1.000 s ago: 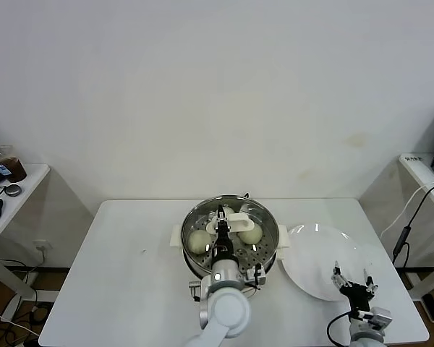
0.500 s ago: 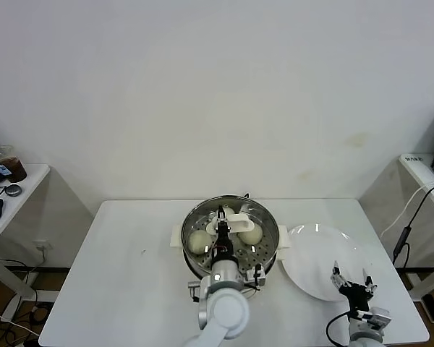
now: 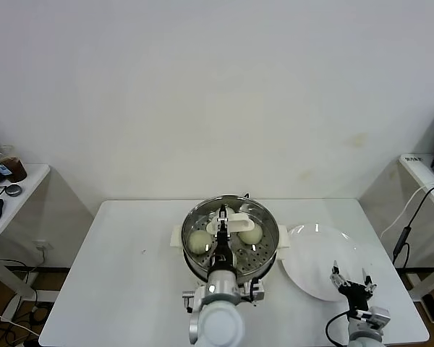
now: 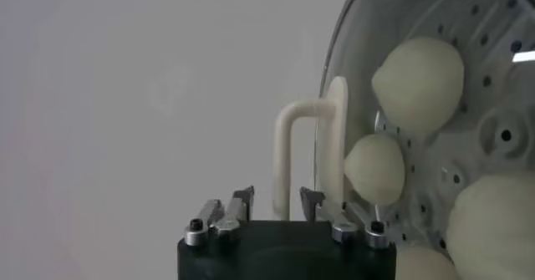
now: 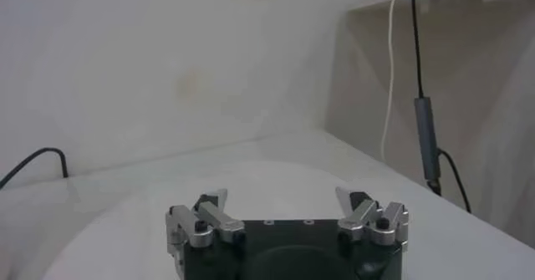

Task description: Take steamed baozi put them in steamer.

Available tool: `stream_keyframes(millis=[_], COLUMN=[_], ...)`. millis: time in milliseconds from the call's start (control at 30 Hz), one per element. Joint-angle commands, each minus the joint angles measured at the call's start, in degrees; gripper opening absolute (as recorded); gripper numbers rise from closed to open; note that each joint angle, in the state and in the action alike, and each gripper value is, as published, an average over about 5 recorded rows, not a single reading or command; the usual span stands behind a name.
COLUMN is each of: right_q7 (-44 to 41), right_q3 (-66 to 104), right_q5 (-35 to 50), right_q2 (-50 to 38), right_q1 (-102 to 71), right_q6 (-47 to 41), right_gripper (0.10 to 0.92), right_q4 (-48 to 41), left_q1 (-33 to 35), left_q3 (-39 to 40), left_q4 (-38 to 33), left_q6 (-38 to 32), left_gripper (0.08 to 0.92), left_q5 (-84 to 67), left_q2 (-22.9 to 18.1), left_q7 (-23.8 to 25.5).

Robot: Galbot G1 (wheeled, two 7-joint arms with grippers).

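Note:
The steamer (image 3: 266, 249) stands at the middle of the table with its glass lid (image 4: 393, 6) on it. Several cream-white baozi (image 4: 418, 73) lie on the perforated tray under the glass; three show in the head view (image 3: 199, 241). My left gripper (image 3: 222, 220) hangs over the lid's cream handle (image 4: 308, 140). Its jaws are open, and the handle's post stands between the fingers (image 4: 242, 198) with a gap on each side. My right gripper (image 3: 351, 278) waits open over the near edge of the white plate (image 3: 311, 253).
The white plate (image 5: 251, 181) lies right of the steamer with nothing on it. Bare table top (image 3: 130, 282) stretches to the left. A side table with small items (image 3: 7, 181) stands far left, and a cable (image 3: 412, 217) hangs at the right.
My left gripper was shut on the lid handle and has now opened round it, and its wrist has drawn back a little towards me. The right arm has not moved.

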Motion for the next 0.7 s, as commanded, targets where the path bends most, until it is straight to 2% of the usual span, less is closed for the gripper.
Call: stream_keyframes(millis=[33,200,300,400,567,700], right_q7=[0.0,-0.2,-0.6,-2.0,-3.6,-5.3], right_q3=[0.1,0.3,0.3,0.2,-0.2,-1.8], right_q5=[0.0,0.3,0.8,1.1,-1.8,-1.9], right_q2=[0.0,-0.1,-0.2,-0.3,-1.0,-1.6], right_q1=[0.0,-0.5,-1.1,-1.9,-3.4,-6.0], right_q6=[0.0,-0.7,-2.3,-2.7,0.8,-1.3], right_gripper=[0.823,0.823,0.823,0.823,0.823,0.823], right_q4=[0.1,0.8,1.8,3.4,5.8,10.7], left_q1=[4.3,7.0,10.3,15.1,22.5,25.7], left_q3=[0.0,-1.9,-5.2,-12.1,-25.8,-35.6], left_q4=[-9.3,-16.1,-21.3,-26.3,-31.8,-30.6], left_q6=[-0.4,-0.9,-2.6,-5.4,-12.5,-20.1], left_gripper=[0.679,0.802,0.820,0.822,0.823,0.823], left_q5=[-2.0,-5.1,-10.3,-20.1,-48.4,-61.5], left_q2=[3.0,4.7,6.3,8.1,11.4,9.6], left_q7=[1.6,0.5,-3.9,-9.7,-18.5,-21.3])
